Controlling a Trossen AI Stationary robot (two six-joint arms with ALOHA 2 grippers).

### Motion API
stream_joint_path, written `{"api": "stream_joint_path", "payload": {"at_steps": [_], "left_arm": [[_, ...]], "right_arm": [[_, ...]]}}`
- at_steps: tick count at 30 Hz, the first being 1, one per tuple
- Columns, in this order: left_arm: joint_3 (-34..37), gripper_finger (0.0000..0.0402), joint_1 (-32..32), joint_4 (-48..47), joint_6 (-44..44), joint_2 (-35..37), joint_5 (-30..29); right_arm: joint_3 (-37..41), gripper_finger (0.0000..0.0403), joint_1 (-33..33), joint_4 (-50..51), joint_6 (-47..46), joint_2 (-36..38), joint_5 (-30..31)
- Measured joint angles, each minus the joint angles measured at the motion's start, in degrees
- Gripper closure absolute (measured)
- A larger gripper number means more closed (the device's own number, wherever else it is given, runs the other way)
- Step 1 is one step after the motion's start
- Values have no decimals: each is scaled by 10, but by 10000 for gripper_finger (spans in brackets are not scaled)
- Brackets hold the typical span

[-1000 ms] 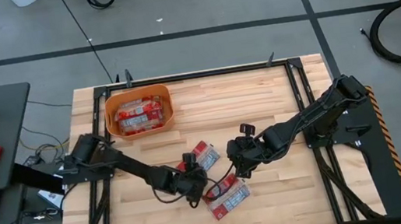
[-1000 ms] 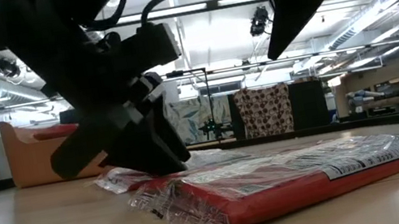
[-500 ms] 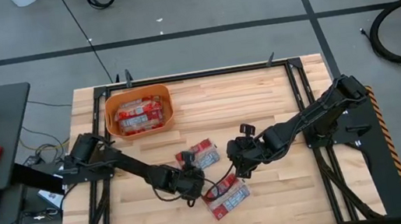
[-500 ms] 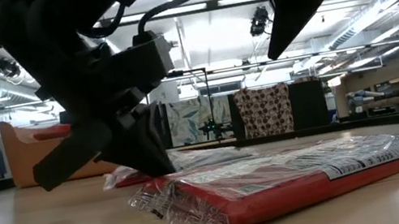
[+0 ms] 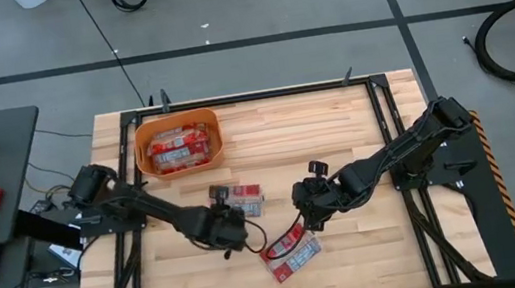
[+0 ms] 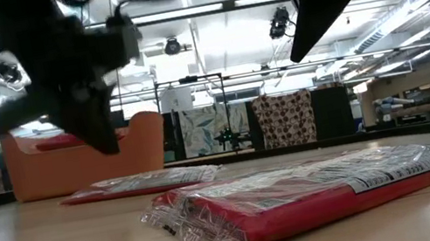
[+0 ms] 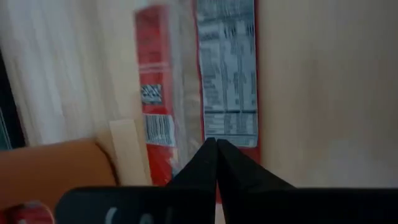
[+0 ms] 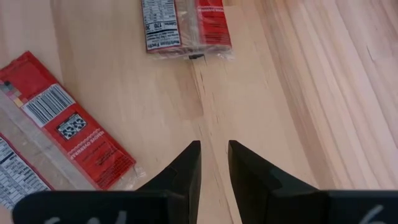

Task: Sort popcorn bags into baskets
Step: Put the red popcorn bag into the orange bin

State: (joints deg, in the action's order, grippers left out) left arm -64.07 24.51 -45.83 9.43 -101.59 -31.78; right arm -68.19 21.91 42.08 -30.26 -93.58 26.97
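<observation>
While two flat red popcorn packets with white label panels lie loose on the pale wooden slatted table [image 5: 337, 133], the left arm's dark two-finger gripper [image 5: 232, 226] hangs above the boards just beside the nearer one, its fingers pressed together and holding nothing, as the left wrist view shows [image 7: 216, 163]. That packet [image 5: 236, 198] rests flat near the middle of the table, apart from the gripper's tip, and appears again in the left wrist view [image 7: 199, 81] and low across the table in the low view [image 6: 142, 184]. A second red packet in clear crinkled wrap [image 5: 291, 253] lies toward the front edge, filling the foreground of the low view [image 6: 316, 191]. The right arm's dark gripper [image 5: 305, 208] hovers beside the two packets with its fingers slightly apart and empty, bare wood showing through the gap in the right wrist view [image 8: 214, 163]. At the far left of the table stands the orange plastic rectangular tub with rounded corners [image 5: 142, 150], already holding several red packets [image 5: 179, 147]; it sits well apart from both grippers and shows behind the left arm in the low view [image 6: 29, 171]
</observation>
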Motion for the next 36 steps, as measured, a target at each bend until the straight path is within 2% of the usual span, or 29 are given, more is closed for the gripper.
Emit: {"api": "stream_joint_path", "payload": {"at_steps": [4,11,17,22,25,28,36], "left_arm": [[-1,380,2,74,65,2,-3],[-2,304,9,226,13,-40,-9],[-1,249,-2,262,-56,-89,-12],[-4,235,-17,265,-86,-116,-27],[-4,239,-26,265,-88,-121,-34],[-4,259,-34,257,-112,-122,-30],[-3,388,-56,213,-138,-124,-32]], "right_arm": [[0,316,0,0,1,0,1],[0,316,0,-3,0,0,2],[0,316,1,-4,0,0,2],[0,316,1,-4,1,0,2],[0,316,1,-5,2,0,1],[0,316,1,-6,1,0,0],[0,316,5,-7,0,0,0]]}}
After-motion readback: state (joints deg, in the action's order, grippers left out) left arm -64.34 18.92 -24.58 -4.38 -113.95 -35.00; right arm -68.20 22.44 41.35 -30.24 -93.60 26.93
